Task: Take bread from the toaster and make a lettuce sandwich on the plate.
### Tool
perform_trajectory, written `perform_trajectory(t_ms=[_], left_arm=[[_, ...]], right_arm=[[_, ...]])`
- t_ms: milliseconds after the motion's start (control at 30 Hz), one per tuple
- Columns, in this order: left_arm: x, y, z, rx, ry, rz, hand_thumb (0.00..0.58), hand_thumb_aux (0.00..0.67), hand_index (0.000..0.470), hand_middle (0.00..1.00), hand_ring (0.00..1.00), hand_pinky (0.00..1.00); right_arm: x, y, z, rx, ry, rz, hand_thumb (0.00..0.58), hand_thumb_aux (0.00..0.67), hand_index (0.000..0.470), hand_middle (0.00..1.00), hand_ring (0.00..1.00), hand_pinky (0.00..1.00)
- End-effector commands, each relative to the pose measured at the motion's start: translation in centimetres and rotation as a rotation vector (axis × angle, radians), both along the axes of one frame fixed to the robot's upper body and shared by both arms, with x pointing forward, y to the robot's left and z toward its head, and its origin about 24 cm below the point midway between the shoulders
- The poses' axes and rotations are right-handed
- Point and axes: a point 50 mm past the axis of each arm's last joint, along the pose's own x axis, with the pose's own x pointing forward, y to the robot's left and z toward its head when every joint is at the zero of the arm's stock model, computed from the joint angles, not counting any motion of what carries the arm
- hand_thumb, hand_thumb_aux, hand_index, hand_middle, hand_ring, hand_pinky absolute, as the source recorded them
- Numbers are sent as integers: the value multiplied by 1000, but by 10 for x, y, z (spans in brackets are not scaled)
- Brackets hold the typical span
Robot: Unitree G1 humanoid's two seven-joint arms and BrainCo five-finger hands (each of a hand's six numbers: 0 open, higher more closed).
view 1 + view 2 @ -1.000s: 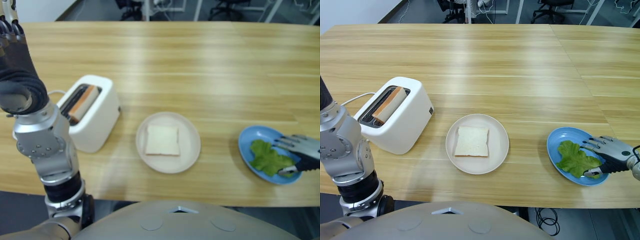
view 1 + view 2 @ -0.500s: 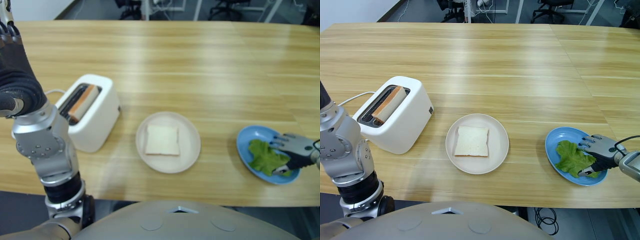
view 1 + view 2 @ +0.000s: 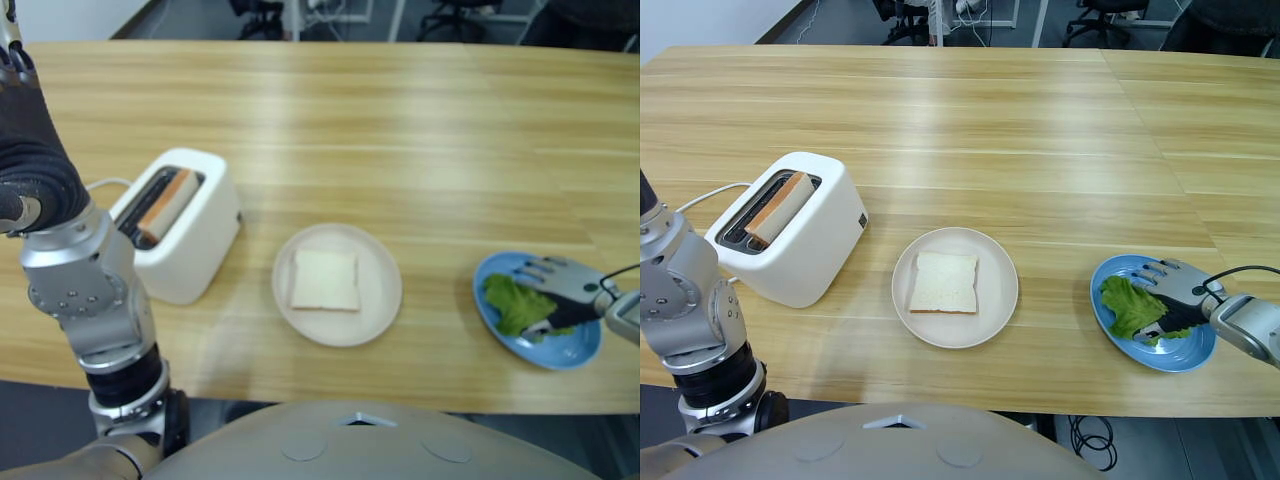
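A white toaster [image 3: 790,240] stands at the left with one slice of bread [image 3: 775,207] upright in its slot. On the cream plate [image 3: 995,305] in the middle lies one white bread slice [image 3: 943,282], flat. At the right, a green lettuce leaf [image 3: 1127,306] rests on a blue plate [image 3: 1120,343]. My right hand [image 3: 1175,295] lies on the leaf with its fingers spread on the leaf's right side. My left arm [image 3: 70,260] is raised at the far left beside the toaster, the hand out of the frame.
A white cord [image 3: 705,195] runs from the toaster's left side. The wooden table [image 3: 970,130] stretches far back, with a seam at the right. Office chair legs [image 3: 1095,20] stand beyond its far edge.
My right hand has moved left over the blue plate and pressed on the lettuce, which is now bunched toward the plate's left side. The left arm has barely shifted.
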Motion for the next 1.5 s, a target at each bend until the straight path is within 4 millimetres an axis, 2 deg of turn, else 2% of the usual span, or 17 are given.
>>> perform_trajectory(t_ms=[33,200,233,267,533,567,600,633,667,1200,1500], left_arm=[[-2,1,3,6,-4,3,0,0,0,0,0,0],[-3,2,4,5,-2,4,0,0,0,0,0,0],[-3,2,4,5,-2,4,0,0,0,0,0,0],[-3,2,4,6,-1,4,0,0,0,0,0,0],[-3,3,5,9,2,8,0,0,0,0,0,0],[-3,3,5,10,3,7,0,0,0,0,0,0],[-2,3,5,10,4,7,0,0,0,0,0,0],[-2,3,5,11,4,7,0,0,0,0,0,0],[-2,3,5,12,5,7,0,0,0,0,0,0],[1,2,4,26,7,12,0,0,0,0,0,0],[2,0,3,30,6,14,0,0,0,0,0,0]], right_arm=[[-8,9,-16,6,68,21,0,0,0,0,0,0],[-10,13,-23,1,77,29,0,0,0,0,0,0],[-9,13,-24,0,72,28,316,218,150,0,0,0],[-9,13,-25,-4,66,27,580,670,460,0,0,0],[-2,13,-29,13,-26,44,580,670,460,0,0,0],[-2,14,-30,20,-39,50,580,670,460,259,259,259],[-1,15,-30,26,-51,57,580,670,460,259,259,259],[0,16,-29,33,-62,65,580,670,460,780,780,780],[1,18,-27,45,-74,70,580,670,460,1000,1000,1000],[12,21,-21,131,-219,78,580,670,460,1000,1000,1000],[23,15,1,159,-374,71,580,670,460,1000,1000,1000]])
